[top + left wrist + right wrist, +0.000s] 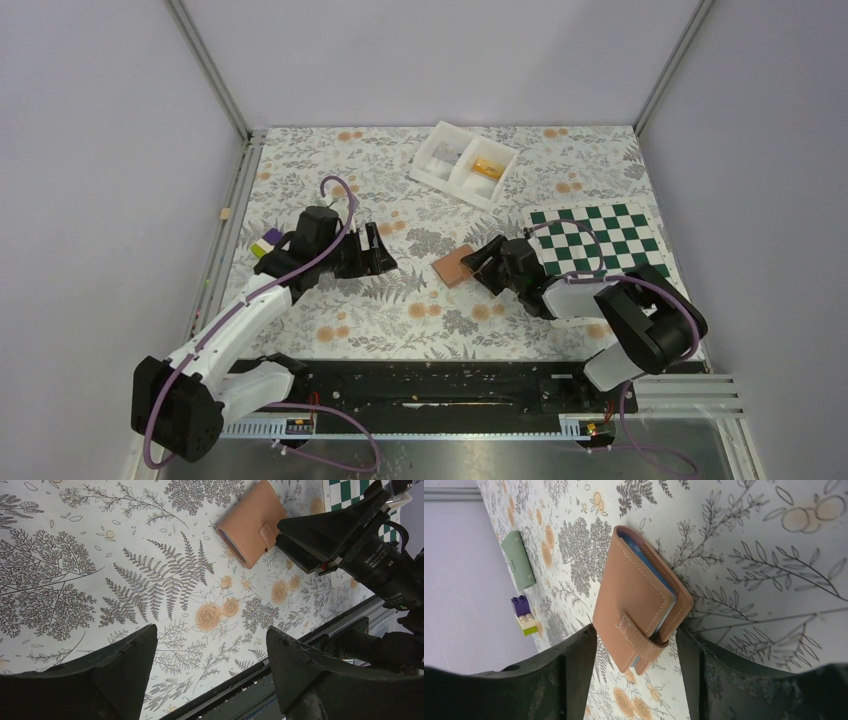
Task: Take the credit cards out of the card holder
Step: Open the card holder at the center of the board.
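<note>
The tan-brown card holder (453, 268) lies closed and flat on the floral table, its tab fastened. A thin light-blue inner edge shows in the right wrist view (639, 587). The credit cards are hidden inside it. My right gripper (636, 680) is open, low over the table. Its fingers stand on either side of the holder's tab end, and the right finger (704, 670) is close against the holder's edge. My left gripper (212, 640) is open and empty above bare table, to the left of the holder (250, 522). In the top view it (375, 255) points toward the right gripper (480, 262).
A white two-compartment tray (441, 150) stands at the back. A green-and-white chessboard mat (620, 225) lies at the right, partly under the right arm. A purple, cream and lime brick stack (265, 243) and a small grey-green flat item (518, 560) lie at the left.
</note>
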You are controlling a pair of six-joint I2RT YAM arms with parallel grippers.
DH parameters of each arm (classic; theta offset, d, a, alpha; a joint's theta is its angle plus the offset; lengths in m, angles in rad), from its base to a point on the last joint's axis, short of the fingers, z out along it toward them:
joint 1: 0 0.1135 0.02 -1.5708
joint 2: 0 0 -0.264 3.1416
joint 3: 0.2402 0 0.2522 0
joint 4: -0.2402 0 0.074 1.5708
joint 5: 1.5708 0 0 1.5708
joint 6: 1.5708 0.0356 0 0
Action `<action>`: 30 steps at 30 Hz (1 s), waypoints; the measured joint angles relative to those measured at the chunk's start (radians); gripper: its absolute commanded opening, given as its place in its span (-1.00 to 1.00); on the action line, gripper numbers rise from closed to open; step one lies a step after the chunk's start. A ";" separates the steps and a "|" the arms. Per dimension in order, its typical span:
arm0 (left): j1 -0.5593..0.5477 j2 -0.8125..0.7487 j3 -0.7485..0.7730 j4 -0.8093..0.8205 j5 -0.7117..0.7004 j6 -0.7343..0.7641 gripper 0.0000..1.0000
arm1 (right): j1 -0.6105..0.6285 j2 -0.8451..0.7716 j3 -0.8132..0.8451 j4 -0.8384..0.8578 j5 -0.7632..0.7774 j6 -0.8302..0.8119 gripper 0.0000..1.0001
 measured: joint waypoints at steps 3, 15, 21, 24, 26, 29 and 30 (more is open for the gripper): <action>0.000 0.000 0.000 -0.003 0.000 0.002 0.58 | 0.000 0.044 0.027 0.022 0.008 0.001 0.12; 0.000 0.000 0.000 -0.003 0.001 0.004 0.58 | -0.009 0.176 0.055 0.157 -0.023 -0.065 -0.78; 0.000 0.002 0.000 -0.003 0.004 0.004 0.58 | -0.036 0.209 0.056 0.235 -0.103 -0.138 -1.00; 0.000 0.008 0.000 -0.003 0.005 0.004 0.58 | -0.043 0.209 0.067 0.234 -0.140 -0.201 -1.00; 0.000 0.024 0.000 -0.003 0.006 0.003 0.58 | -0.046 0.207 0.082 0.211 -0.168 -0.255 -1.00; 0.000 0.070 0.000 -0.003 0.015 -0.002 0.58 | -0.047 0.188 0.108 0.162 -0.218 -0.347 -1.00; 0.000 0.083 0.000 -0.003 0.018 -0.004 0.58 | -0.048 0.175 0.111 0.147 -0.237 -0.377 -1.00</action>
